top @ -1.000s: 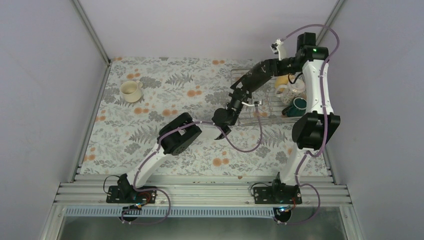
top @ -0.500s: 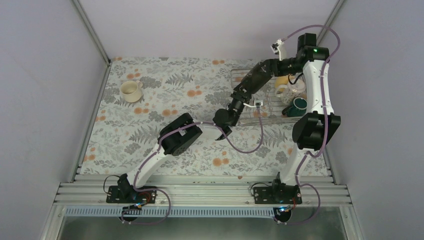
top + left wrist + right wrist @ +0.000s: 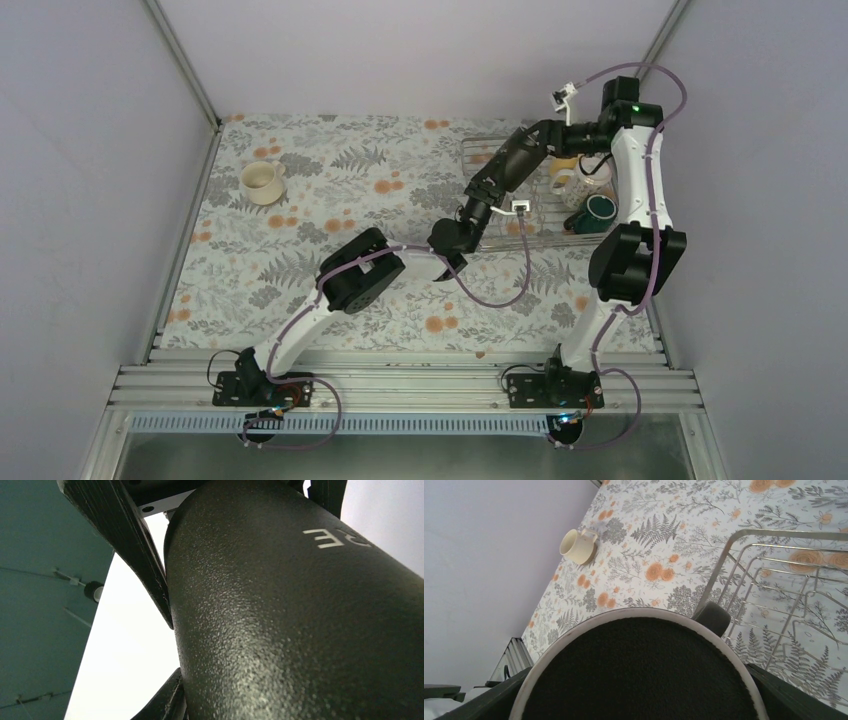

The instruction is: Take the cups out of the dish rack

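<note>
The black cup (image 3: pixel 484 188) hangs over the left part of the dish rack (image 3: pixel 530 236), held from both ends. My right gripper (image 3: pixel 492 180) reaches down from the back right. It is shut wide on the cup, whose white-rimmed black base (image 3: pixel 639 680) fills the space between its fingers (image 3: pixel 479 700). My left gripper (image 3: pixel 472 206) comes up from the front and is shut on the cup. The cup's speckled black wall (image 3: pixel 300 630) presses against that gripper's fingers (image 3: pixel 125 545). A cream-white cup (image 3: pixel 262 182) stands on the table at the far left.
Three more cups sit at the rack's right end: orange-yellow (image 3: pixel 563 160), pale beige (image 3: pixel 588 178) and dark green (image 3: pixel 599 208). The rack's wire tines (image 3: pixel 774 580) lie just below the right gripper. Grey walls close in the table on three sides.
My left gripper has gone from open to shut on the black cup. The right arm has shifted very slightly, still holding the cup.
</note>
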Controlling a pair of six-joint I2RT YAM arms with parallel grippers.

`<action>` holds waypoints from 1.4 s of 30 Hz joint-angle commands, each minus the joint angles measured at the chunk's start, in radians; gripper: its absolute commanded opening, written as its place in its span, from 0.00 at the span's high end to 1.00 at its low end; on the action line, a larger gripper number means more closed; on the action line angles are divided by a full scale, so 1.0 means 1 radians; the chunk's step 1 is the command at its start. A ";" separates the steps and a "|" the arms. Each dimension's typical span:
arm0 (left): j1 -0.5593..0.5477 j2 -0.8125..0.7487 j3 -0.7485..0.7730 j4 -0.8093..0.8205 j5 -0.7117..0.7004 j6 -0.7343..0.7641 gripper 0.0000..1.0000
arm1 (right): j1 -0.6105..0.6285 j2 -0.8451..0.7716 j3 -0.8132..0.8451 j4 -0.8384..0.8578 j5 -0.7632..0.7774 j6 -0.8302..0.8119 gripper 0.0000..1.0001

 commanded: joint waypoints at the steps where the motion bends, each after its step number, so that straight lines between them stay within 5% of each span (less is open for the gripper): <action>1: -0.018 -0.138 0.059 0.292 0.056 0.041 0.79 | 0.045 0.000 0.002 -0.033 -0.030 -0.037 0.21; 9: -0.030 -0.155 0.057 0.292 0.037 0.063 0.97 | 0.045 0.004 0.008 -0.032 -0.045 -0.035 0.15; 17: -0.041 -0.173 0.034 0.294 0.045 0.069 0.98 | 0.044 0.030 0.024 -0.032 -0.069 -0.023 0.00; 42: -0.050 -0.213 -0.125 0.294 0.029 0.054 0.98 | -0.105 0.075 0.205 -0.032 -0.173 0.017 0.00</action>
